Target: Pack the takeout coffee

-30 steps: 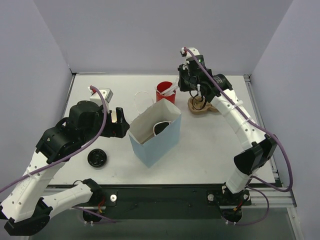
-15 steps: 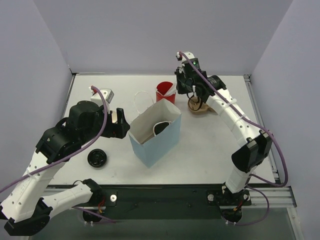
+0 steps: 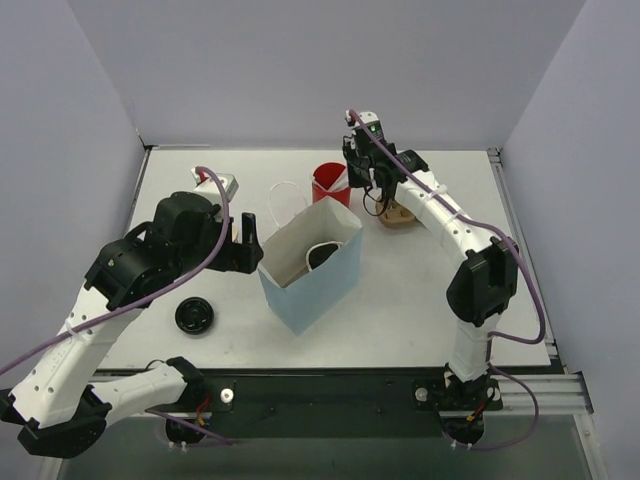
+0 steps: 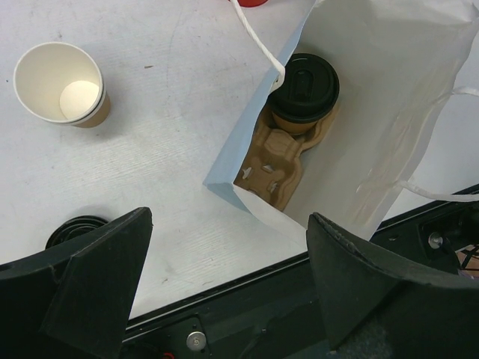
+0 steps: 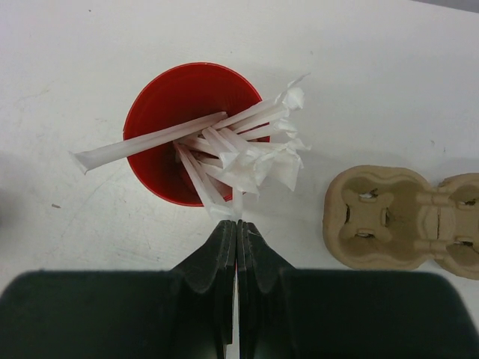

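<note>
The takeout coffee point(image 4: 303, 88), a brown paper cup with a black lid, stands in a cardboard carrier inside the open blue-and-white paper bag point(image 4: 374, 149). From the top view only its black lid point(image 3: 322, 257) shows in the bag point(image 3: 325, 285). My left gripper point(image 4: 228, 288) is open and empty, just left of the bag point(image 3: 246, 238). My right gripper point(image 5: 237, 223) is shut on a white wrapped stirrer point(image 5: 238, 203) at the rim of the red cup point(image 5: 187, 127), far behind the bag point(image 3: 358, 188).
A lidless paper cup point(image 4: 60, 82) stands left of the bag. A loose black lid point(image 3: 194, 316) lies near the front left. An empty cardboard carrier point(image 3: 397, 213) lies right of the red cup point(image 3: 330, 183) and shows in the right wrist view point(image 5: 404, 221).
My right gripper has come down and slightly left at the red cup's rim. My left arm has shifted slightly toward the back, still beside the bag.
</note>
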### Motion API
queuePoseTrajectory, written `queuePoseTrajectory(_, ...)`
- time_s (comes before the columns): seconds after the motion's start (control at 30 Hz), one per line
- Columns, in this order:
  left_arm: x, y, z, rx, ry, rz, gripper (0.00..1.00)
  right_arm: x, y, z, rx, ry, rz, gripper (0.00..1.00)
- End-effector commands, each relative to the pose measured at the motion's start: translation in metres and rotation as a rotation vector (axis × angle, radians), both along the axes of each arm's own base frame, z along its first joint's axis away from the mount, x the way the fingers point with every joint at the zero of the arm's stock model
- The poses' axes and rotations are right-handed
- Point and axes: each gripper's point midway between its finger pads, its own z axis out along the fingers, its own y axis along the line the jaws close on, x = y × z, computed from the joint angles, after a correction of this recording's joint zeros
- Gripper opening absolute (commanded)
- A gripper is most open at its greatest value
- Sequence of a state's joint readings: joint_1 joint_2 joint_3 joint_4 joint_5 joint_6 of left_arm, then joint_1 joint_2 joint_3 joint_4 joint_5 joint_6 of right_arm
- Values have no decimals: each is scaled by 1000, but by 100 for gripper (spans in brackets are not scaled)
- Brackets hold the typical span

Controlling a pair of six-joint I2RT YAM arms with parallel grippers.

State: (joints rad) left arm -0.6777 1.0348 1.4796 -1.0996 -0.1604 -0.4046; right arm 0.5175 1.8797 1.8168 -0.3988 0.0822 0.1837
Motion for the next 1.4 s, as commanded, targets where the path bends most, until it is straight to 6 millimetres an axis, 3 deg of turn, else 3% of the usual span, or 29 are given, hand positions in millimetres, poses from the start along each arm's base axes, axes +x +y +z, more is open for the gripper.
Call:
queuePoseTrajectory(0.0, 2, 5, 17, -21, -36, 30, 94, 19, 0, 16, 44, -72, -43, 0)
queuePoseTrajectory(0.2, 7, 7, 29, -41, -64, 65, 94, 25, 2, 20, 103, -100, -50, 0)
queuePoseTrajectory(0.37, 8, 7, 28, -43, -56, 83, 94, 22, 9, 11, 168, -91, -45, 6)
queuePoseTrajectory(0.53, 10, 12, 25, -21, -39, 119, 94, 20, 8, 6, 186, -86, -47, 4)
queuePoseTrajectory(0.6, 11, 15, 23, -8, -26, 133, 94, 20, 9, 9, 198, -99, -37, 0)
queuePoseTrajectory(0.93, 15, 15, 18, -15, -25, 168, 94, 13, -8, 42, 180, -159, -20, 0)
queuePoseTrajectory(1.1, 16, 14, 17, -31, -36, 174, 94, 12, -7, 60, 210, -176, 6, 0)
queuePoseTrajectory(1.37, 17, 16, 19, -19, -43, 168, 94, 13, -1, 59, 234, -157, 19, 1)
